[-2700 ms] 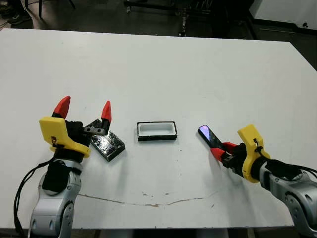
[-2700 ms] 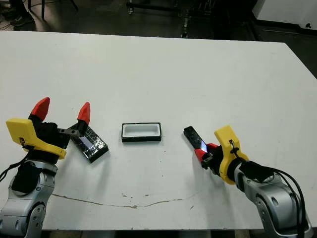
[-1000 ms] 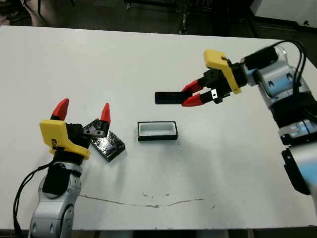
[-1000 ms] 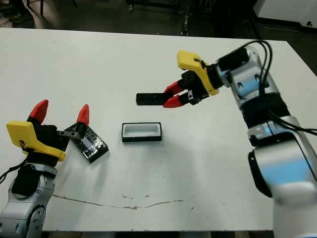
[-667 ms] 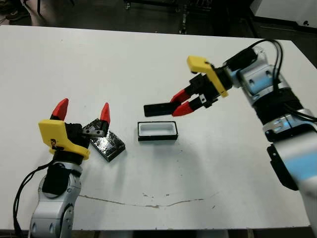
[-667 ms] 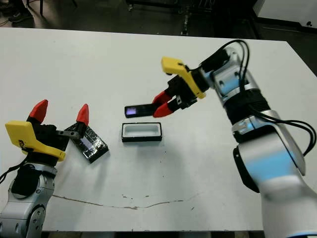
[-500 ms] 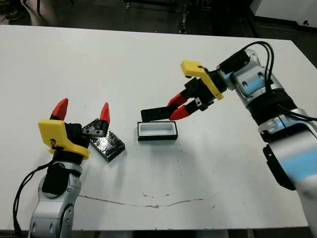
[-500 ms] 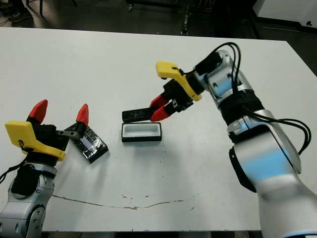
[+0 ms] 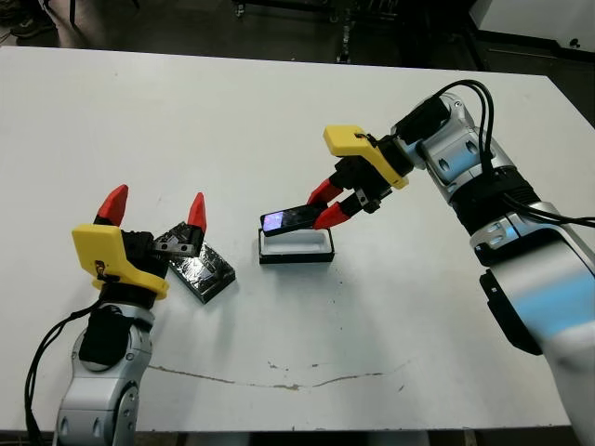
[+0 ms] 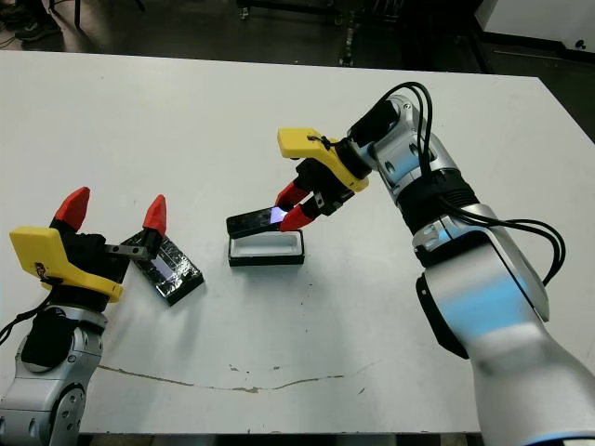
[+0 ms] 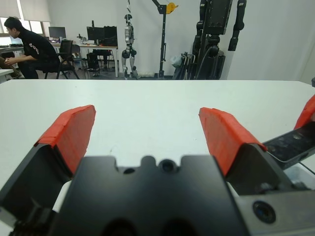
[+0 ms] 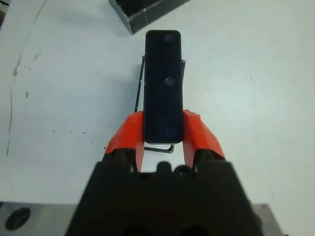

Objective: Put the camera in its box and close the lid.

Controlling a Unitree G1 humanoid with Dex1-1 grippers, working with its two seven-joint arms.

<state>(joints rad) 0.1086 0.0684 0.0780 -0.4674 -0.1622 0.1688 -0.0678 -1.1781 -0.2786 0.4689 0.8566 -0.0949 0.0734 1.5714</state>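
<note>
My right gripper (image 9: 324,205) is shut on one end of the camera (image 9: 288,219), a slim black bar, and holds it just above the box (image 9: 295,248), tilted down toward the box's left end. The box is a shallow black tray with a white lining at the table's middle. In the right wrist view the camera (image 12: 164,78) lies lengthwise over the box (image 12: 141,88) and hides most of it. The lid (image 9: 201,271), glossy speckled black, lies flat to the left of the box. My left gripper (image 9: 156,209) hovers open just behind the lid with nothing in it.
The white table (image 9: 279,121) spreads wide behind the box. A thin dark crack line (image 9: 279,381) runs along the table near its front edge. In the left wrist view a seated person (image 11: 29,49) and equipment stands show beyond the table.
My right gripper has carried the camera leftward and up, from low at the right of the table to just over the box. The left gripper and the lid have stayed put.
</note>
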